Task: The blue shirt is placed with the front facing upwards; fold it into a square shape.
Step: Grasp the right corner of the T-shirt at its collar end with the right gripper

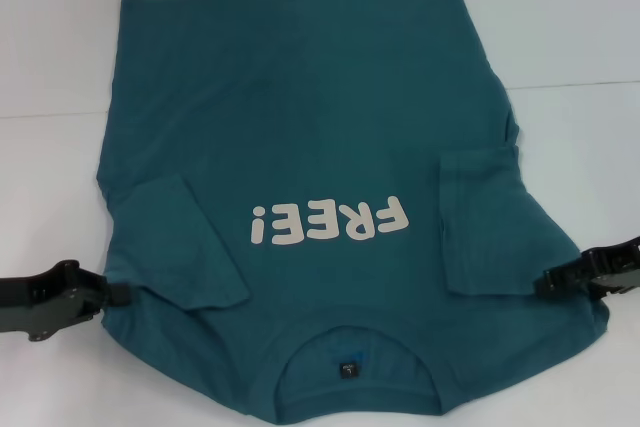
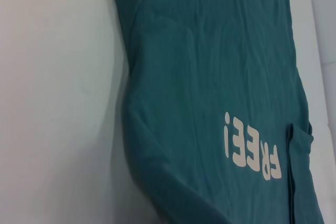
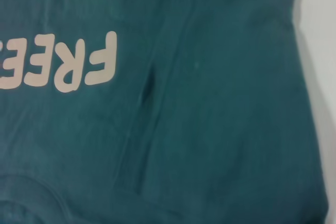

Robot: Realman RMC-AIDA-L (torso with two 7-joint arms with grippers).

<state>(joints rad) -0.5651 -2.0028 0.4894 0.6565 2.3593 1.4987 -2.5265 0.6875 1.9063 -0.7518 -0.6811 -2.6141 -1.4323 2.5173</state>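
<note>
Blue shirt (image 1: 330,137): flat on the white table (image 1: 50,57), collar nearest me, both sleeves folded inward. My left gripper (image 1: 118,296) and right gripper (image 1: 546,280): at its near edges; the left grips it, the right's grip cannot be told

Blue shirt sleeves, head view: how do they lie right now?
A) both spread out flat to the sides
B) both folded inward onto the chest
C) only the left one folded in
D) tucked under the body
B: on the blue shirt, the left sleeve and the right sleeve each lie as a flap atop the front, flanking the FREE! lettering.
</note>
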